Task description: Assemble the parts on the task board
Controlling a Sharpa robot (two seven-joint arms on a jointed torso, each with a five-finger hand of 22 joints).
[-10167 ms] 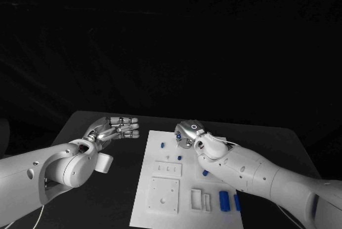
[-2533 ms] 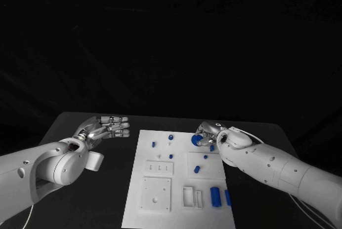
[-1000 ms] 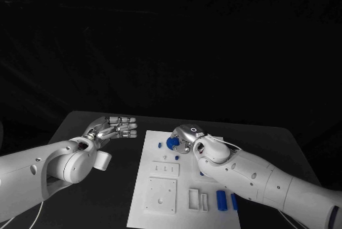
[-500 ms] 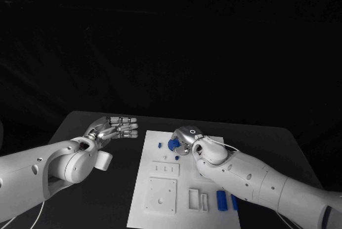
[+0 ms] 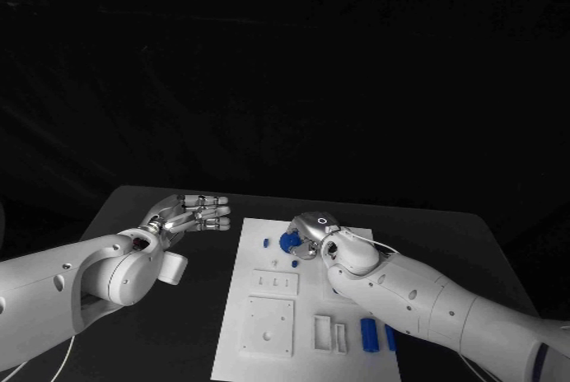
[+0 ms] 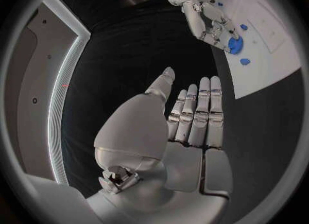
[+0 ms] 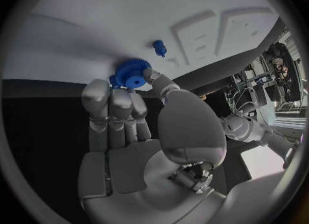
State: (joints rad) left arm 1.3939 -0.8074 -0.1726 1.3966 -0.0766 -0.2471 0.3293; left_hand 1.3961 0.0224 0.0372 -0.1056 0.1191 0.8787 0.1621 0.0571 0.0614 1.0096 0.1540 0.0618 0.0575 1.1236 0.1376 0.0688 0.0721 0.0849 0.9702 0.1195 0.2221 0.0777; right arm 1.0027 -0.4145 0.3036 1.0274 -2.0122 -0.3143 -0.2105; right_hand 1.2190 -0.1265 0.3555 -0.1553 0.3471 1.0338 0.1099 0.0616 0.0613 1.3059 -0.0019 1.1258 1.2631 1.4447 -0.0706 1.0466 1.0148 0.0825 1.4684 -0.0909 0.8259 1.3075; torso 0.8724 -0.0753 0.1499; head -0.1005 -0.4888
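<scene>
The right hand (image 5: 311,232) pinches a blue gear (image 7: 131,74) between thumb and fingertips, holding it at the far end of the task board (image 5: 276,333), toward 12 o'clock on the plate, with a small blue peg (image 7: 158,46) standing just beside it. The left hand (image 5: 188,216) hovers off the board's 9 o'clock side over the black table (image 5: 155,316), fingers straight, close together, holding nothing. Two blue cylinders (image 5: 371,334) lie near the board's 5 o'clock corner.
</scene>
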